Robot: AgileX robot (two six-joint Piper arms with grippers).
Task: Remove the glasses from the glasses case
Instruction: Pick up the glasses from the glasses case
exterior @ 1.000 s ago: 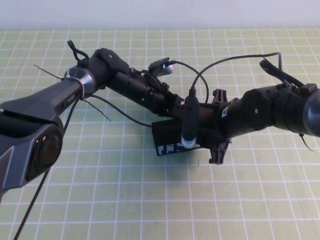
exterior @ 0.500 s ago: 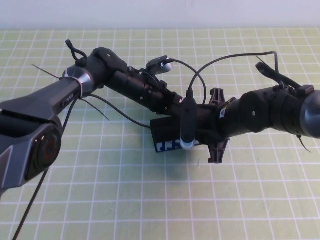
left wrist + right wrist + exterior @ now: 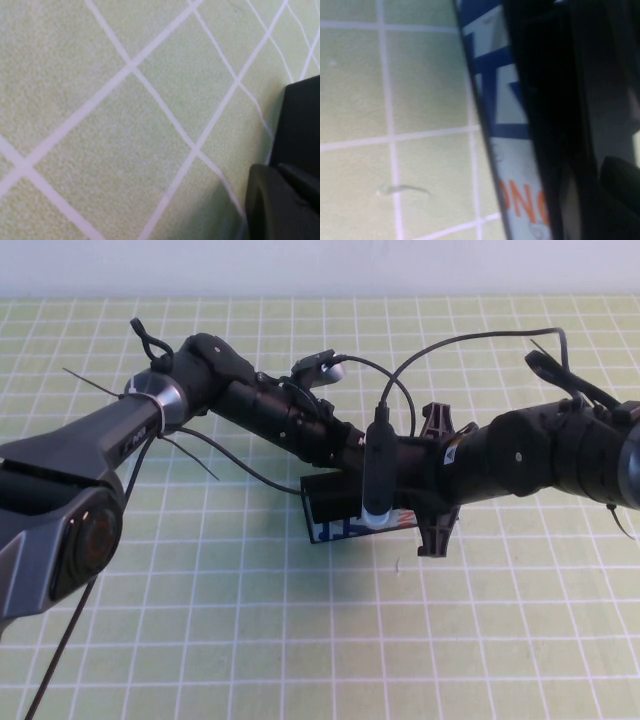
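high view shows my two arms meeting over the glasses case (image 3: 335, 512) near the middle of the green mat (image 3: 250, 640) with white squares. my left arm comes in from my left and reaches across. my left gripper (image 3: 352, 455) is down at the back of the case, and my own arm covers it, so i cannot tell if its fingers are spread or pressed together. my right arm comes in from my right. my right gripper (image 3: 405, 502) is low at the right end of the case, hidden under my wrist and the small camera on it, so i cannot tell its fingers either.

the case lies right under both grippers. only its left end and a bit of its white front with blue print peek out below them.

right wrist view is very close to the case (image 3: 505, 125). i see its white front with blue shapes and orange letters, with the black part just beside it, and the green mat (image 3: 395, 75) on the other side.

left wrist view shows mostly mat (image 3: 125, 100), with something black at one edge, too close to tell what.

i cannot see the glasses in any view.
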